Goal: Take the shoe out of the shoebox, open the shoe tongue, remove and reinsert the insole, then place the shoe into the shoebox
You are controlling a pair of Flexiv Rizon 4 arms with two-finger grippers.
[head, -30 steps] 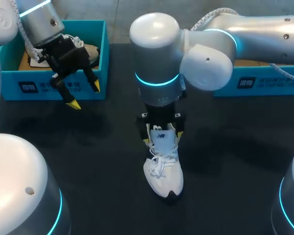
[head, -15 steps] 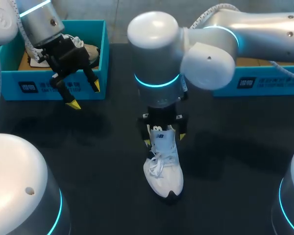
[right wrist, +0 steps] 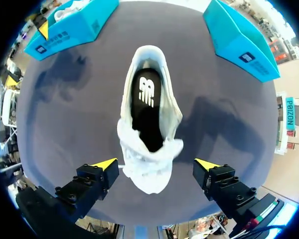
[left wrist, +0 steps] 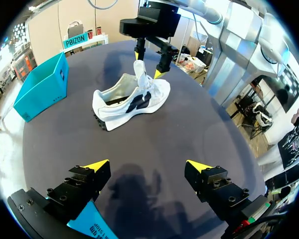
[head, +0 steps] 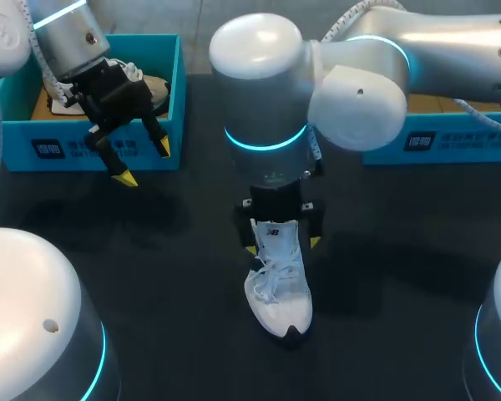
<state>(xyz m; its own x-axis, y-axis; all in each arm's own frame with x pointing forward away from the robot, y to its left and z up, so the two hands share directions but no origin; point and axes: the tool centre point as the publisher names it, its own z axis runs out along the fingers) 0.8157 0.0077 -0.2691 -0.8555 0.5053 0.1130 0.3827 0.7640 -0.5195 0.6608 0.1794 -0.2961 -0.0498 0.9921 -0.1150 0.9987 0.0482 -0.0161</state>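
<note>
Right end effector (head: 282, 245), released and spread, is poised over the white shoe (head: 277, 288), set on the counter (head: 150, 276) at frame centre; insole (right wrist: 147, 102) not yet removed; reboxing is left.

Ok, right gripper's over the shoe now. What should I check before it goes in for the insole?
1. Shoe upright on its sole on the table: ok.
2. Right gripper open, a finger on each side of the tongue: ok.
3. Tongue raised, shoe mouth exposed: ok.
4. Insole seated inside the shoe: ok.
5. Left gripper open, empty, away from the shoe near the shoebox: ok.
6. Right fingers touching the shoe: cannot tell.
</note>
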